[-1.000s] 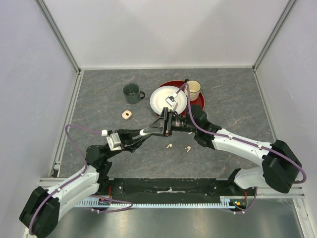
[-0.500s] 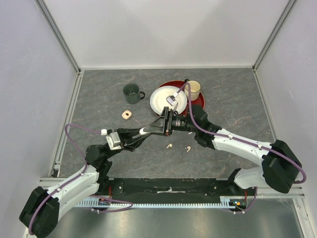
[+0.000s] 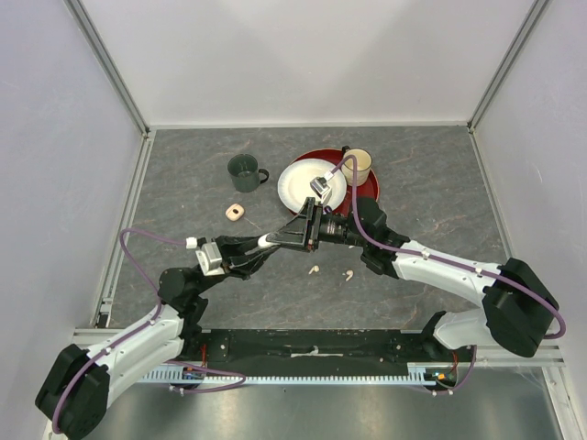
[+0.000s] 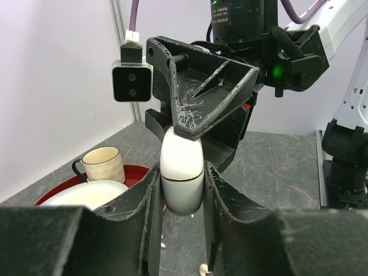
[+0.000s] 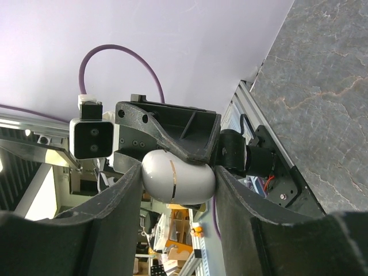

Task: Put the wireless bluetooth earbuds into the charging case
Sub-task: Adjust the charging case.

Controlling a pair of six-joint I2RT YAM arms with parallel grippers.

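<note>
Both jaws around half-hidden charging case (image 4: 181,172)

Two earbuds (image 3: 314,269), one charging case (image 4: 181,172), two mugs (image 3: 244,171), one white plate (image 3: 292,188), one red tray (image 3: 371,190), one peach block (image 3: 235,212)

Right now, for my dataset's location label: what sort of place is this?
Probably a robotics lab test cell: white panel walls in aluminium framing, a stone-look table, and the left gripper and right gripper holding one charging case.
</note>
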